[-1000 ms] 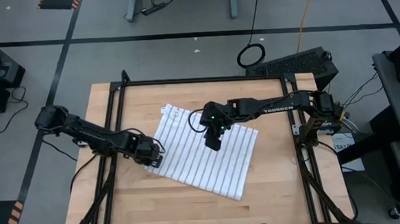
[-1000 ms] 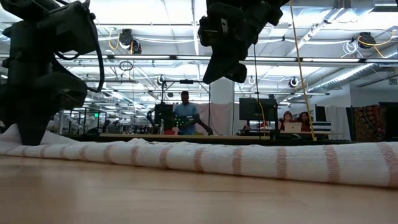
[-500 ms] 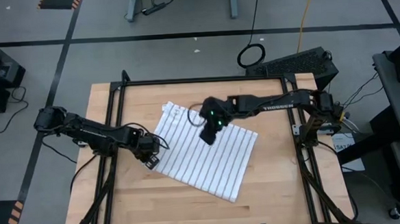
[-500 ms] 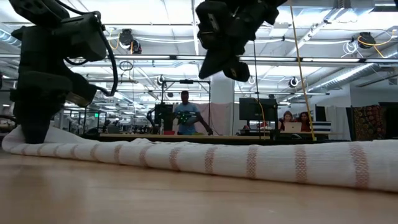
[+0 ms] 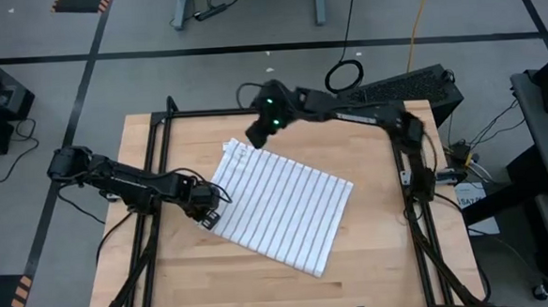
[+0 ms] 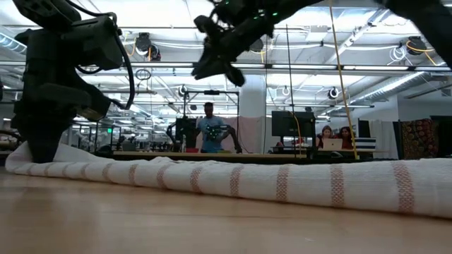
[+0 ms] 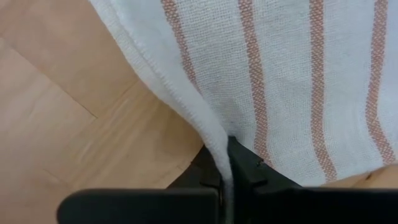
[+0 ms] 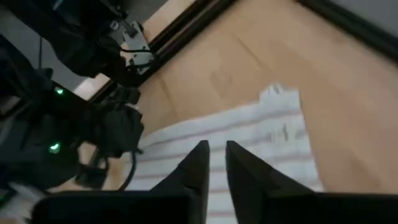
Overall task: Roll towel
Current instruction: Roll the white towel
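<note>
The white towel with narrow dark stripes lies spread flat on the wooden table, turned askew. A small white tag sits at its far corner. My left gripper stands at the towel's left edge, pointing down and shut on the cloth; the low view also shows my left gripper. My right gripper hangs in the air over the towel's far corner, slanting down. A narrow gap shows between its fingers and nothing is in it. My left gripper pinches the towel's hemmed left edge between its two fingers, coming from above and pointing down. The hem runs up into the shut fingers as a raised ridge. The rest of the cloth lies flat on the table; one layer or several, I cannot tell.
A black frame rail runs along the table's left side beside my left arm, with another rail along the far edge. Bare wood lies near the front edge. People sit and stand in the room beyond the table.
My right gripper has risen from over the towel's middle and swung toward the table's far edge and left, ending above the towel's far corner. My left gripper has rolled a little about its own axis while staying at the towel's left edge. The towel lies spread as before.
</note>
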Controlling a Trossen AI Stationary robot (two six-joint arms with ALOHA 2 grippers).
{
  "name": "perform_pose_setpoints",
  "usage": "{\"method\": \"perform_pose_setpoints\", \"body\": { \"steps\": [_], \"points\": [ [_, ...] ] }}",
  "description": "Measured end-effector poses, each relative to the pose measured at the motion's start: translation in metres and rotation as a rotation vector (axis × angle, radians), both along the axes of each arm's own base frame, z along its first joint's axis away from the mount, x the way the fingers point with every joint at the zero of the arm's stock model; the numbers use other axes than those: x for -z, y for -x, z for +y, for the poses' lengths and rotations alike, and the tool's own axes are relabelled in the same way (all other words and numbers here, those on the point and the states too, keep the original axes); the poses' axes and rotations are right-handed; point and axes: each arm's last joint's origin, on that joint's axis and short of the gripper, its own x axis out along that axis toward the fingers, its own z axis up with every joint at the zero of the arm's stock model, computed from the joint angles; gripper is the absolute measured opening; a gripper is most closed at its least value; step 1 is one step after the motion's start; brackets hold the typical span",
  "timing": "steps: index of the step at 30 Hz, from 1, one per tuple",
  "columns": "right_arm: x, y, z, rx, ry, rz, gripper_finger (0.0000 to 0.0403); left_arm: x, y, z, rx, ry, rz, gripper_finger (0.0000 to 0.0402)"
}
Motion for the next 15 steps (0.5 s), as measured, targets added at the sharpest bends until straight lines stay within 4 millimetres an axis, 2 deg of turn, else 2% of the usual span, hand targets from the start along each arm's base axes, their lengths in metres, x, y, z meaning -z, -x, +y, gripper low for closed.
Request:
{"method": "perform_pose_setpoints", "body": {
  "steps": [2,7,13,15],
  "points": [
    [0.006,-0.013,-0.012,-0.068,0.036,0.007,0.0074,0.000,0.000,0.000,-0.014,0.002,0.000,0.0007],
    [0.047,-0.038,-0.045,-0.180,0.100,0.143,0.0127,0.000,0.000,0.000,-0.022,-0.005,-0.003,0.0009],
    [0.102,-0.040,-0.070,-0.239,0.054,0.262,0.0172,0.000,-0.001,0.001,-0.100,-0.003,-0.002,0.0010],
    [0.101,-0.041,-0.074,-0.260,0.108,0.259,0.0174,0.000,-0.001,0.001,-0.135,0.001,0.001,0.0010]
  ]
}}
